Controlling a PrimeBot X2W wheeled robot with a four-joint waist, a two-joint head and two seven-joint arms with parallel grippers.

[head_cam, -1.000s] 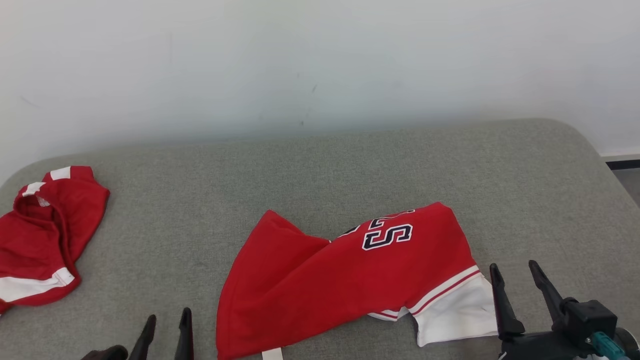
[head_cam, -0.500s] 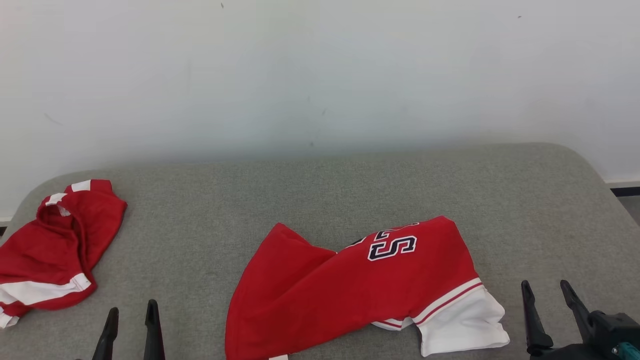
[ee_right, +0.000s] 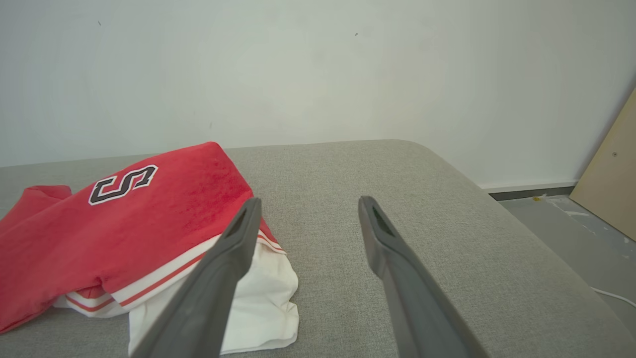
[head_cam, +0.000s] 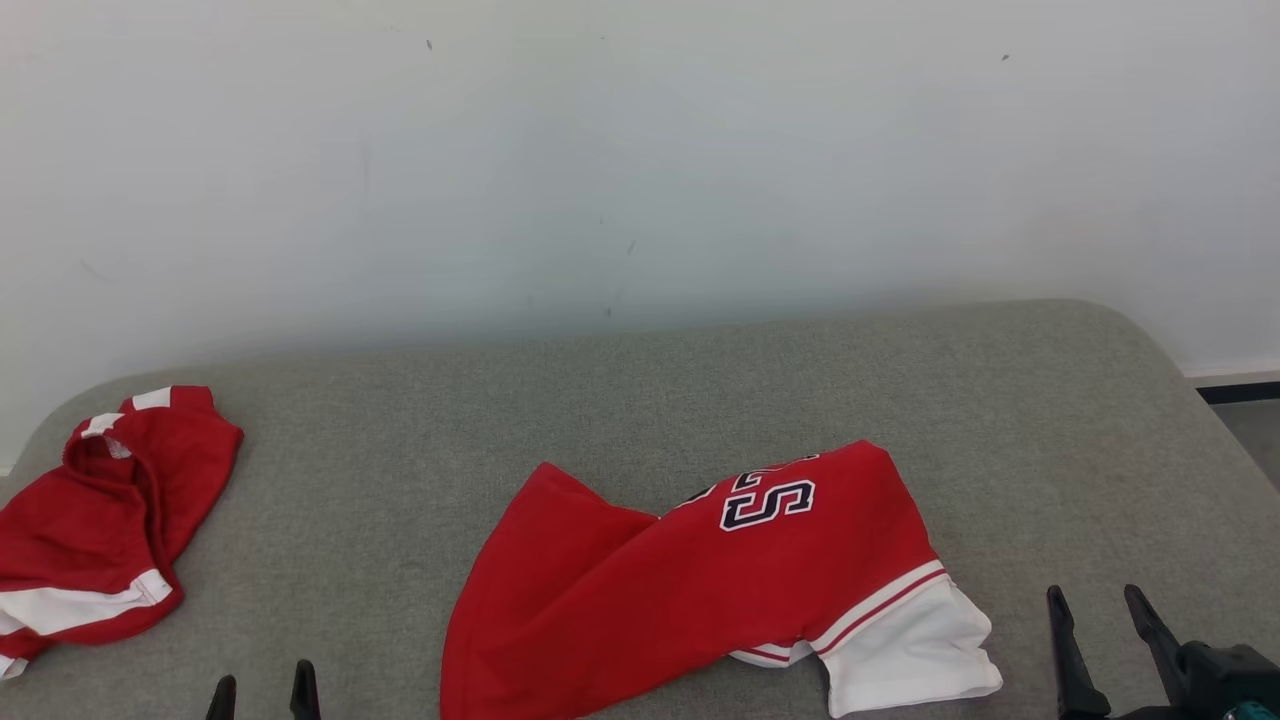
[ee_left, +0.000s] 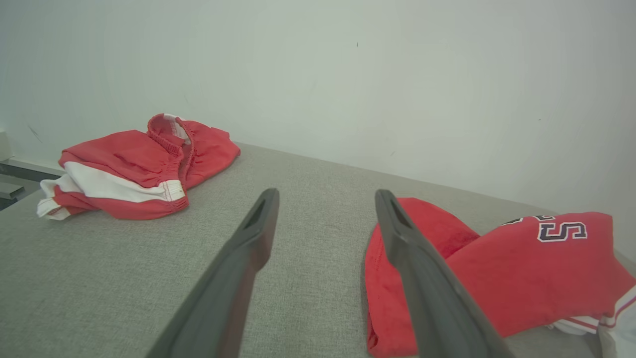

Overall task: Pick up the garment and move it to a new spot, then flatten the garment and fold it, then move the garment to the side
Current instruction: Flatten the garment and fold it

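The garment [head_cam: 690, 580] is red with a dark "S" and a white cuff, and it lies crumpled on the grey cushioned surface [head_cam: 640, 400], near the front centre. My left gripper [head_cam: 262, 688] is open and empty at the bottom edge, to the left of the garment and apart from it. In the left wrist view the left gripper [ee_left: 326, 196] points past the garment [ee_left: 497, 268]. My right gripper [head_cam: 1093, 598] is open and empty just right of the white cuff [head_cam: 910, 650]. In the right wrist view the right gripper [ee_right: 309, 201] stands beside the garment [ee_right: 124, 223], not touching it.
A second red and white garment [head_cam: 95, 530] lies bunched at the far left corner of the surface. A pale wall [head_cam: 640, 150] rises behind. The surface drops off at the right, where the floor [ee_right: 571, 223] and a tan board [ee_right: 611, 174] show.
The head view has shifted. Both grippers have drawn back toward the near edge and sit lower in view, the right one farther from the cuff. Neither garment has moved.
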